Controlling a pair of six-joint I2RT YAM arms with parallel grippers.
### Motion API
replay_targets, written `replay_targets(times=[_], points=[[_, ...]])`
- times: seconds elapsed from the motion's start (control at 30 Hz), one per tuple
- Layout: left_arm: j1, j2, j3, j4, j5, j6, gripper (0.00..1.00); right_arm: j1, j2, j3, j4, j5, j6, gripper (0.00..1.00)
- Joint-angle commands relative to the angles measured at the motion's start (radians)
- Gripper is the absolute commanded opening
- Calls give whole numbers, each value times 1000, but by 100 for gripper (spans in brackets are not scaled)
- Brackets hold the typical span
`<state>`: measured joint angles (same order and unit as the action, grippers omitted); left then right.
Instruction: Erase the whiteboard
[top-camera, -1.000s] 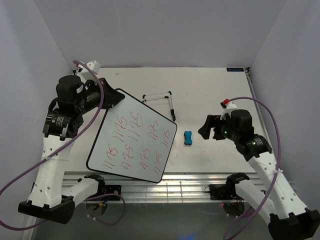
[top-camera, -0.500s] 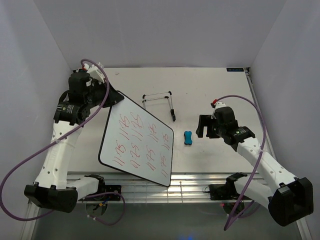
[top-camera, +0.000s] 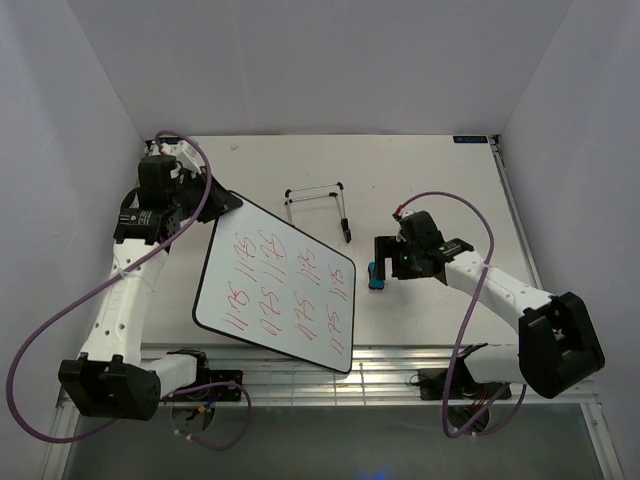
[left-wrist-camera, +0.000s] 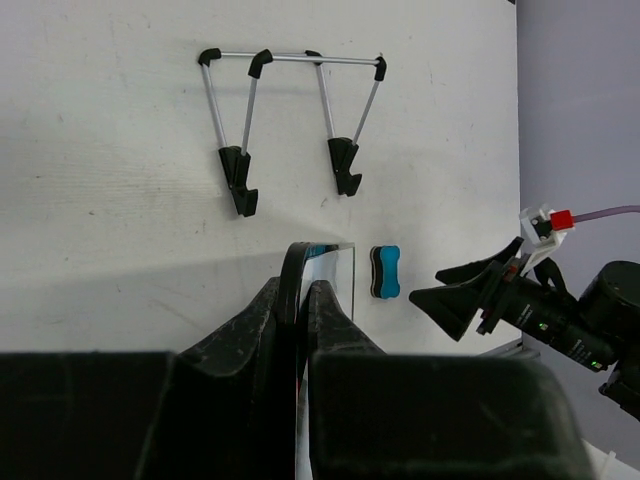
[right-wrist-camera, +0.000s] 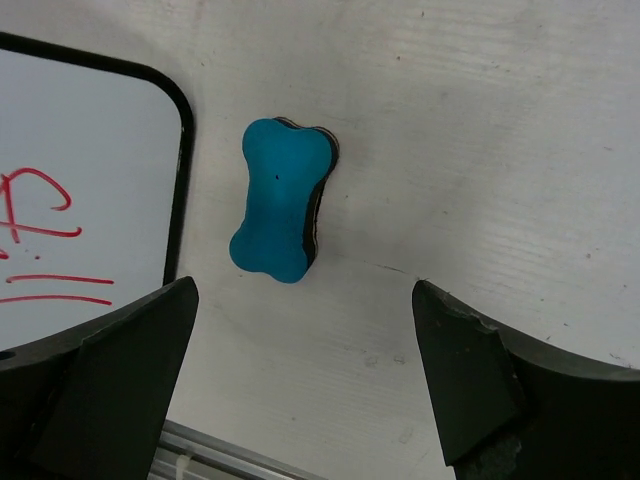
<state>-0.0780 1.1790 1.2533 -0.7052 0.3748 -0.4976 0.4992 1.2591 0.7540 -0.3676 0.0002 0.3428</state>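
Blue bone-shaped eraser flat on white counter, just right of glossy red-marked whiteboard. Right hand spread wide, directly above; eraser's long axis across closing line. Left hand clamps tilted board's far corner.

White table: blue eraser, wire stand

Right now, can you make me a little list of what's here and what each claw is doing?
whiteboard: covered in red writing, held by one corner
left claw: shut on the whiteboard's rim
eraser: blue, lying on the table beside the whiteboard
right claw: open, above the eraser, not gripping it
wire stand: on the table, holding nothing
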Motion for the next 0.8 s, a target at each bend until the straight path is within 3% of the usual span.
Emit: replay_targets(times=[0.0, 0.07, 0.17, 0.47, 0.77], points=[[32, 2, -29, -1, -206, 126, 0, 31, 78, 63, -30, -3, 19, 93], [47, 7, -40, 7, -197, 128, 0, 56, 118, 103, -48, 32, 18, 100], [61, -15, -83, 44, -186, 131, 0, 81, 148, 122, -48, 61, 28, 89], [61, -27, -173, 104, -132, 140, 0, 90, 258, 176, -19, 136, 24, 70], [61, -88, -226, 128, -188, 142, 0, 102, 355, 176, 25, 132, 19, 57]])
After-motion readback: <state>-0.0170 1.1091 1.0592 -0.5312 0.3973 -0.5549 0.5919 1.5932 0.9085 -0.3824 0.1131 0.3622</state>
